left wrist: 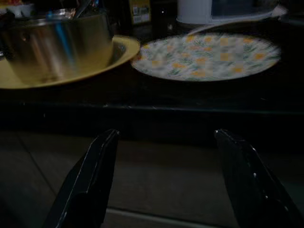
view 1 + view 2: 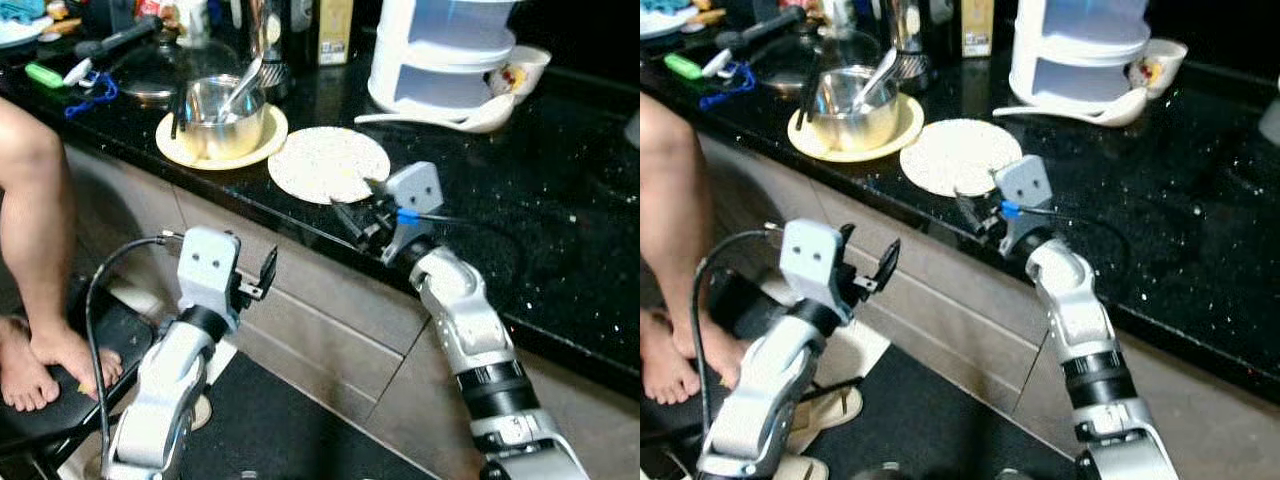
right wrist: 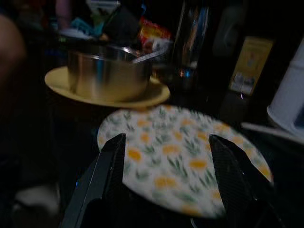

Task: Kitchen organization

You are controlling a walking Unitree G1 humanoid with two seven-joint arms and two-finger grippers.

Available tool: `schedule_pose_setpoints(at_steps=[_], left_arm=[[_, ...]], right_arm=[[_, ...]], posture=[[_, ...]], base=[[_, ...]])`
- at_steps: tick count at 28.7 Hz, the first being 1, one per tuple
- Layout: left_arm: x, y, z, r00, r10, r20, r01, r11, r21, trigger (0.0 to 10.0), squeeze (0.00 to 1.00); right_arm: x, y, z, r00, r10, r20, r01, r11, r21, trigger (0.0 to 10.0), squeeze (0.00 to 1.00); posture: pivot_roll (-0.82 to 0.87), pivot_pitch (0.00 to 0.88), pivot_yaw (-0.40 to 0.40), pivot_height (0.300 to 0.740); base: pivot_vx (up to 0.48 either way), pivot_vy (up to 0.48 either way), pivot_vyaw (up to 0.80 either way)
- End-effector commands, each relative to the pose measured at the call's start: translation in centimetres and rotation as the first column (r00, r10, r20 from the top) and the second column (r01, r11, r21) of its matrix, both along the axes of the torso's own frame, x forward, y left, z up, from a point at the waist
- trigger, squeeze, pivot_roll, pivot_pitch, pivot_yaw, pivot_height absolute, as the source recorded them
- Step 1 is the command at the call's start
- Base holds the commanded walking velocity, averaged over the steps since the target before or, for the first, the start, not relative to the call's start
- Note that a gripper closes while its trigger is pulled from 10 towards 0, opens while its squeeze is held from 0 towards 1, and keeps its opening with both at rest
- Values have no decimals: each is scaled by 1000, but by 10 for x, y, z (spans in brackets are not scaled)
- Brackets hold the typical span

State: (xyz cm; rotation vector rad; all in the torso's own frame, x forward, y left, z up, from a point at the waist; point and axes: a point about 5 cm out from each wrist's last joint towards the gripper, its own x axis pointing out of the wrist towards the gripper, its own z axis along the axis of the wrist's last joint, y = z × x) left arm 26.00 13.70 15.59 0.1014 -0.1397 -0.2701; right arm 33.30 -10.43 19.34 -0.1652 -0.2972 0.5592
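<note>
Right now the right hand (image 2: 352, 215) hovers at the front edge of the black tabletop (image 2: 560, 200), its fingers spread apart at the 5 o'clock rim of the flower-patterned plate (image 2: 328, 163). At that plate's 9 o'clock, just beside it, a yellow plate (image 2: 270, 130) carries a steel pot (image 2: 222, 118) with a spoon (image 2: 243, 88) leaning inside. Lower down, the left hand (image 2: 262, 275) is open too, held before the cabinet front (image 2: 330, 300) below the tabletop, with a person's leg (image 2: 35, 230) at its 9 o'clock.
</note>
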Motion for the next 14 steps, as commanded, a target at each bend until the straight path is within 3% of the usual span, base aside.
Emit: schedule_pose_setpoints(at_steps=[1, 8, 11, 14], left_arm=[[-2, 2, -2, 1000, 5, -16, -5, 1000, 14, 10000, 0], [-2, -1, -1, 1000, 0, -15, 0, 1000, 8, 10000, 0], [-2, -2, 0, 1000, -1, -13, 1, 1000, 5, 10000, 0], [-2, -3, 2, 1000, -7, -6, 7, 1000, -8, 10000, 0]], right_arm=[[-4, 9, 0, 999, 34, 27, -32, 998, -47, 10000, 0], [0, 4, 34, 987, 109, 116, -105, 994, -42, 10000, 0], [1, 2, 51, 978, 127, 167, -119, 991, -58, 10000, 0], [1, 2, 71, 951, 158, 264, -113, 978, -178, 10000, 0]], posture=[[85, 67, -42, 740], [81, 62, -46, 740], [81, 62, -46, 740], [83, 66, -47, 740]], base=[[262, 0, 0], [255, 0, 0], [0, 0, 0], [0, 0, 0]])
